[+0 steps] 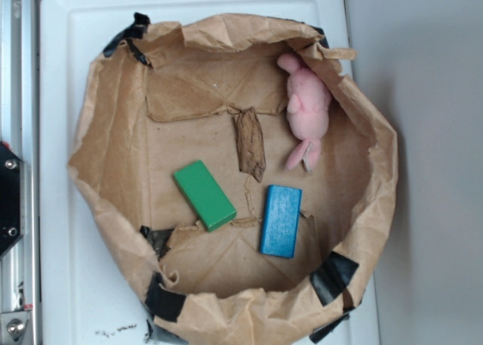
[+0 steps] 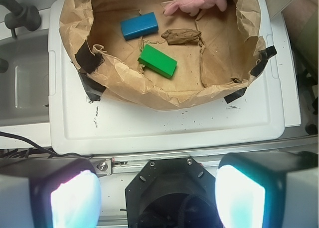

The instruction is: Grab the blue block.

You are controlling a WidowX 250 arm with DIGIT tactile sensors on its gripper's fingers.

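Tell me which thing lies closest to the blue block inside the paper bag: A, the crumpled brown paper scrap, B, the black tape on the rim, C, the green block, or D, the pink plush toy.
A: in the exterior view the crumpled brown paper scrap lies just beside the blue block, with only a narrow strip of the paper bag floor between their near ends, closer than the plush, green block or tape.

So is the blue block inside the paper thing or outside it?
Inside. The blue block lies flat on the floor of the paper bag, beside the green block.
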